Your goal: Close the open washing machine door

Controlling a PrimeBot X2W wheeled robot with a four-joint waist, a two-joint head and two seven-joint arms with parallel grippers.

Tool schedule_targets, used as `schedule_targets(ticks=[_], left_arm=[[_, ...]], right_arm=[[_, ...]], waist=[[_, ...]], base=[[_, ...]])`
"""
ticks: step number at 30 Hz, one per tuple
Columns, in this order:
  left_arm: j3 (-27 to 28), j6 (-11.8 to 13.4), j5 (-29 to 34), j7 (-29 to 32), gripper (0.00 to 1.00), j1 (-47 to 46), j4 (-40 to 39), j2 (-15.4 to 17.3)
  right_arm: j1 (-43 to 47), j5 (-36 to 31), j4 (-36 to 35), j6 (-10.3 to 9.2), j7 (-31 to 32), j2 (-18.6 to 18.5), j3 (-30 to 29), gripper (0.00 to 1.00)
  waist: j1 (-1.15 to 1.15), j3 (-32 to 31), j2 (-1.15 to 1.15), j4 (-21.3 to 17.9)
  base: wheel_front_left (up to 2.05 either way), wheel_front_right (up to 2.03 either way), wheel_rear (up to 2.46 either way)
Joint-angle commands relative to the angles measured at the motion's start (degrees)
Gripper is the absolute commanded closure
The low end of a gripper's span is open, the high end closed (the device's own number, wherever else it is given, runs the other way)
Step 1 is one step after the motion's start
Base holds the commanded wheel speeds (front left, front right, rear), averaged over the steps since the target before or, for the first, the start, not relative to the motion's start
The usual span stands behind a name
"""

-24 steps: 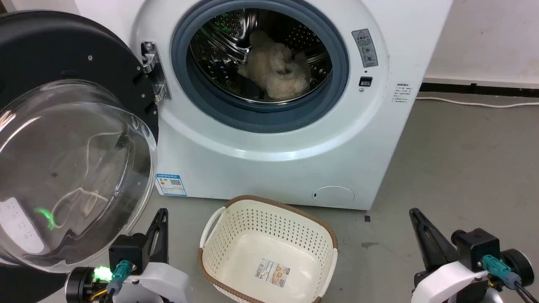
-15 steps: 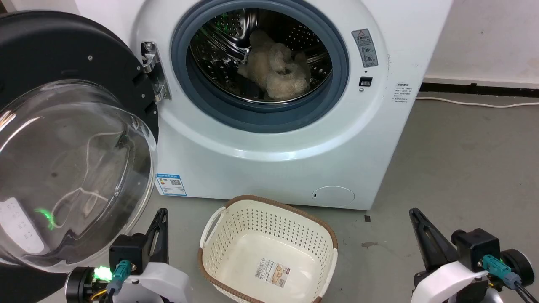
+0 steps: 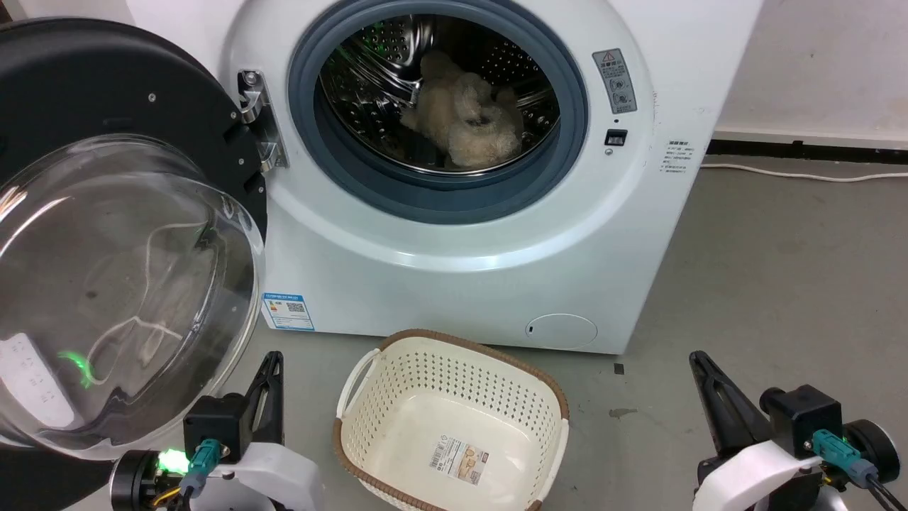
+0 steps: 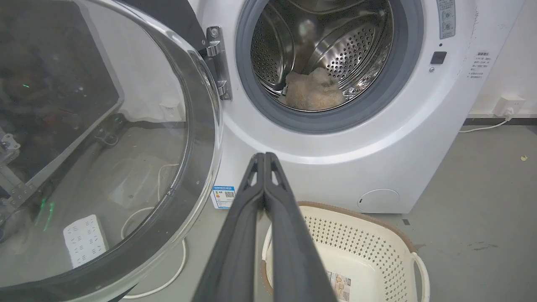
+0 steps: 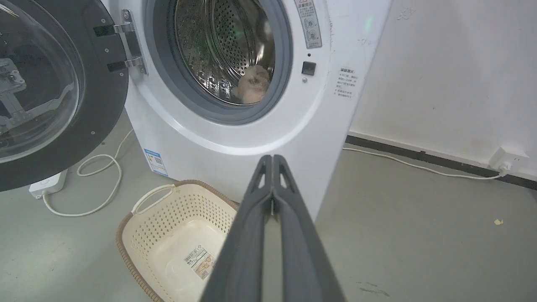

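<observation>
The washing machine door [image 3: 106, 85] is a big round black door with a bulging clear glass bowl. It hangs wide open on a metal hinge [image 3: 257, 121] at the left of the white machine [image 3: 461, 270]. The same door [image 4: 105, 138] takes up the left of the left wrist view, and the door [image 5: 50, 92] sits at the left in the right wrist view. My left gripper [image 3: 274, 357] is shut and empty, low beside the glass bowl. My right gripper [image 3: 696, 357] is shut and empty at the lower right, far from the door.
A cream perforated basket [image 3: 369, 376] with a brown rim stands on the grey floor in front of the machine, between my grippers. A beige fluffy item [image 3: 464, 113] lies in the steel drum. A white power strip [image 5: 46, 183] and cable lie on the floor under the door.
</observation>
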Motion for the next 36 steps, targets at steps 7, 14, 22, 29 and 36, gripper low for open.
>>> schedule_targets(ticks=[7, 14, 22, 29, 36], left_arm=[[-0.03, -0.01, -0.01, -0.02, 0.00, 0.00, 0.03, 0.00], [-0.30, -0.04, -0.04, -1.06, 0.00, -0.09, 0.10, 0.03], [-0.54, -0.10, -0.19, -2.02, 0.00, -0.04, 0.32, 0.08], [-0.79, -0.21, -0.23, -2.86, 0.00, 0.09, 0.56, 0.24], [-1.02, -0.36, -0.29, -3.58, 0.00, 0.31, 0.81, 0.45]], right_arm=[[0.00, 0.02, 0.03, 0.00, -0.02, 0.00, -0.01, 0.00], [0.07, 0.69, 0.16, 0.00, -1.02, 0.02, -0.47, 0.00], [0.16, 0.75, 0.64, 0.01, -1.96, 0.04, -0.45, 0.00], [0.39, 0.99, 0.93, 0.01, -2.82, 0.05, -0.16, 0.00], [0.61, 1.15, 1.41, 0.01, -3.55, 0.06, 0.40, 0.00]], waist=[[0.00, 0.00, 0.00, 0.00], [0.00, -0.01, 0.00, 0.19], [0.00, -0.20, 0.00, 1.30], [0.00, -0.54, 0.00, 3.49], [0.00, -0.92, 0.00, 6.26]], base=[[0.00, 0.00, 0.00], [0.00, 0.00, 0.00], [0.00, 0.00, 0.00], [0.00, 0.00, 0.00], [0.00, 0.00, 0.00]])
